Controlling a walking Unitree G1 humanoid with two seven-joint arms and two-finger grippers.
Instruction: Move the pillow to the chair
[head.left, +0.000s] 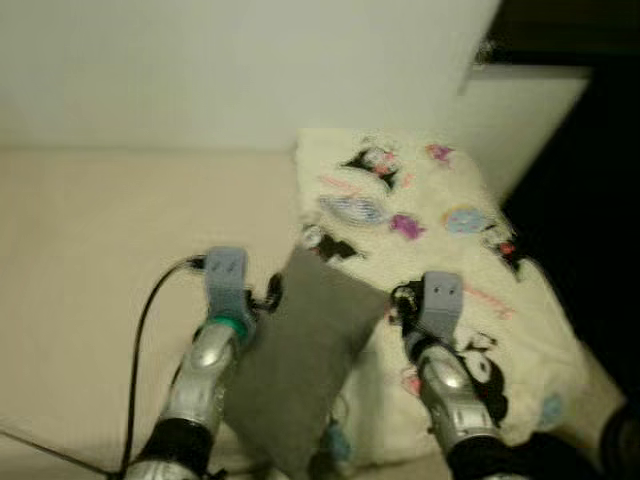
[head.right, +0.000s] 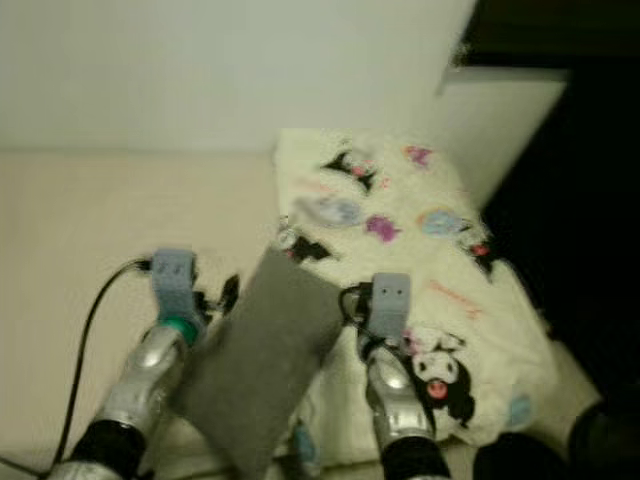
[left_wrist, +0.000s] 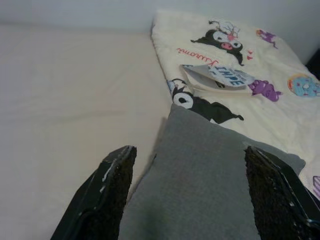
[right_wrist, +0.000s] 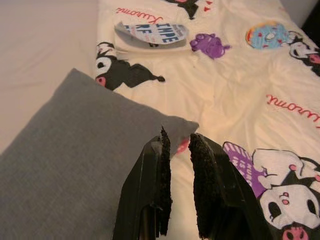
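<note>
A grey pillow lies tilted on the bed, half on a cream cartoon-print blanket, between my two arms. My left gripper is open wide, one finger past the pillow's left edge and the other over its right part. My right gripper is shut with only a thin slit between its fingers. It hovers just before the pillow's right corner with nothing between the pads. In the head view it sits at the pillow's right side.
The cream bed sheet spreads to the left. A pale wall stands behind. A dark gap drops off right of the blanket. A printed paper tag lies on the blanket. A black cable trails from my left arm.
</note>
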